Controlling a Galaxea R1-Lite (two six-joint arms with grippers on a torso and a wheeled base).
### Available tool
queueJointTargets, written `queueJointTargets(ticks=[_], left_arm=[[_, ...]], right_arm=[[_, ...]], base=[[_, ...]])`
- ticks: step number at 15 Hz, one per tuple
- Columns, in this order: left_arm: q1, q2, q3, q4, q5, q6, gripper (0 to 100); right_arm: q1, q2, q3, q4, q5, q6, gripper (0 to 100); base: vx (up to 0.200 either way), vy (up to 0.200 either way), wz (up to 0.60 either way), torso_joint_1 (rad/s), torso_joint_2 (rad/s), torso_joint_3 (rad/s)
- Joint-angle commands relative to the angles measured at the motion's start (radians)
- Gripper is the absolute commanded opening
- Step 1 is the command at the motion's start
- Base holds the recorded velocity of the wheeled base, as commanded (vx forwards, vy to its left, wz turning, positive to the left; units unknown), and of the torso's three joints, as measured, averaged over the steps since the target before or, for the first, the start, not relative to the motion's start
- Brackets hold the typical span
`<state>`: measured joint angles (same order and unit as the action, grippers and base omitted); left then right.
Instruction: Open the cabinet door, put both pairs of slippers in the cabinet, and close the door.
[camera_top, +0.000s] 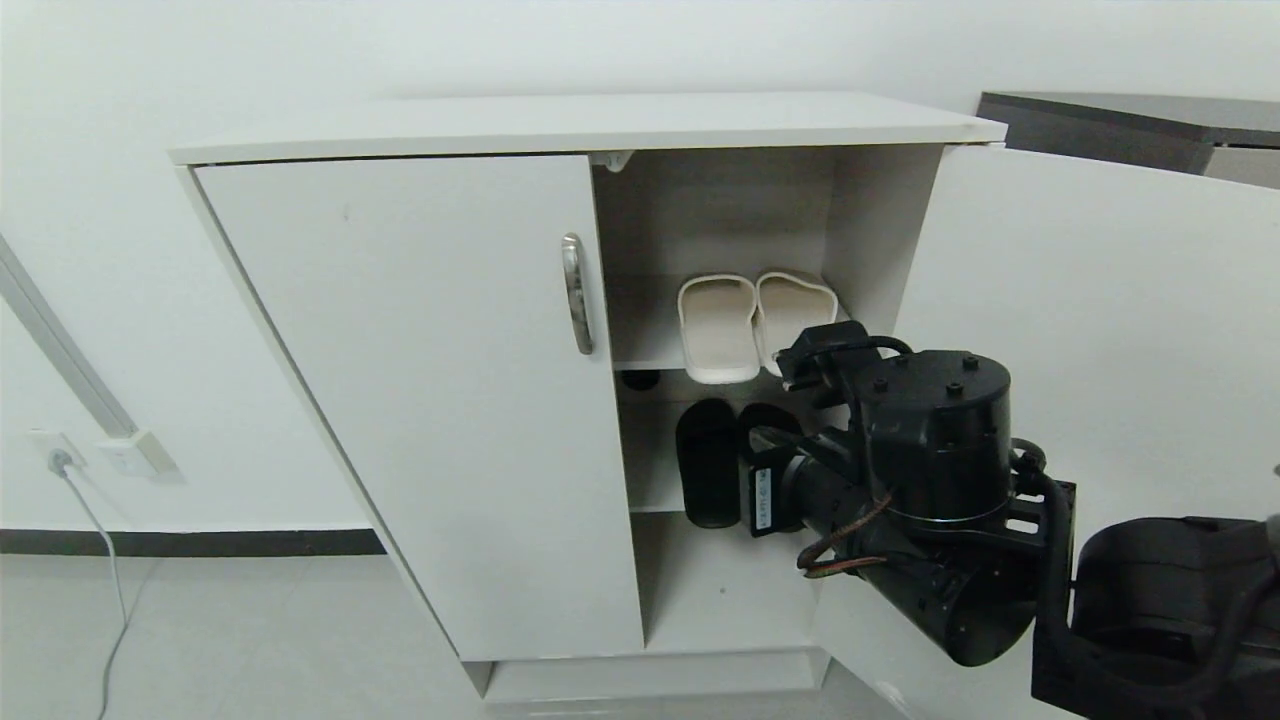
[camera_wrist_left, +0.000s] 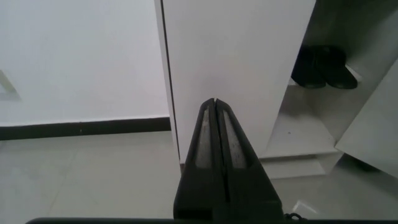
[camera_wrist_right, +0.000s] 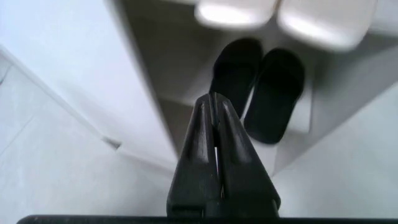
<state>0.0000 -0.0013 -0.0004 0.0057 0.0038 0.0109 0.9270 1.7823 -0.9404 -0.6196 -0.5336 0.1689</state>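
1. At the far left, a wall socket (camera_top: 55, 455) held a plug, and its grey cable (camera_top: 110, 585) hung down to the floor above a black skirting strip (camera_top: 190, 541).
2. The left gripper (camera_wrist_left: 214, 102) hung clear of the white cabinet (camera_top: 580, 120), low in front of its left side. Its two fingers were pressed flat together with nothing between them, and it touched nothing.
3. The cabinet's left door (camera_top: 420, 400) stood closed, with a silver bar handle (camera_top: 575, 293) upright near its inner edge.
4. Inside the open right half, the white slippers (camera_top: 718, 330) lay side by side on the upper shelf, heels out over the shelf's front edge.
5. One shelf lower, the black slippers (camera_top: 708, 460) lay side by side, also overhanging the front edge. The right one was partly hidden by the arm in the head view.
6. The right gripper (camera_wrist_right: 215, 97) was clenched to a thin slit and held nothing. It pointed at the black pair from just in front of that shelf, without touching it.
7. The right arm (camera_top: 930, 440) stood in front of the opening, blocking the lower right part of it.
8. The right door (camera_top: 1100, 320) was swung wide open towards the robot.
9. Behind it, at the far right, stood a grey piece of furniture (camera_top: 1120, 125) against the wall.
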Motion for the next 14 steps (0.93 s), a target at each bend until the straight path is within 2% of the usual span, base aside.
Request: queueJointTargets(ticks=[1, 11, 14], left_arm=[[0.000, 0.001, -0.001, 0.000, 0.001, 0.000, 0], [0.000, 0.001, -0.001, 0.000, 0.001, 0.000, 0], [0.000, 0.001, 0.000, 0.000, 0.001, 0.000, 0]], right_arm=[[0.001, 0.009, 0.002, 0.000, 0.000, 0.000, 0], [0.000, 0.011, 0.012, -0.002, 0.006, 0.001, 0], [0.000, 0.012, 0.017, -0.002, 0.007, 0.001, 0]], base=[[-0.200, 0.000, 0.00, 0.007, 0.00, 0.002], [-0.200, 0.000, 0.00, 0.004, 0.00, 0.000], [0.000, 0.000, 0.00, 0.000, 0.00, 0.000]])
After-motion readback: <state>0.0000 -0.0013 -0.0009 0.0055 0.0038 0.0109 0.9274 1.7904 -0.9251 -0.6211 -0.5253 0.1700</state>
